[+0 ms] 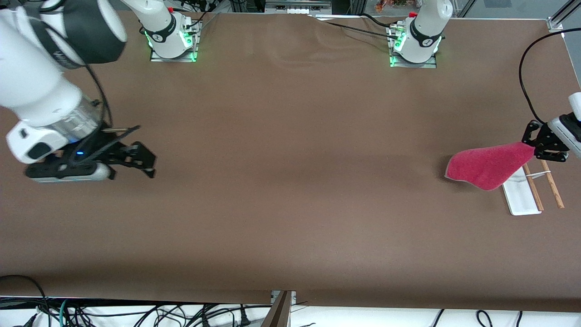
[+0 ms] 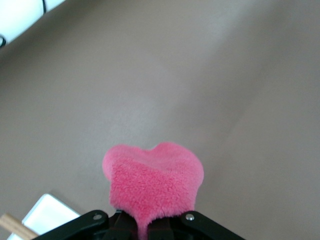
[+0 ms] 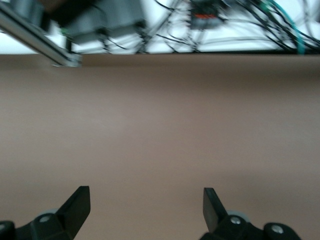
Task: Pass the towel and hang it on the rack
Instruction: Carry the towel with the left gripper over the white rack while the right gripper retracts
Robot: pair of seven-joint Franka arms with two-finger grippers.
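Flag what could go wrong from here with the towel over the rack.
1. The left gripper is shut on one corner of the fluffy pink-red towel; most of the cloth hangs off to one side of the two thin wooden rods, so on release it could slide off to the table.
2. The rack's flat white base looks light; dragging cloth might shift or tip it.
3. The open right gripper is moving over the table's other end, too far to help.
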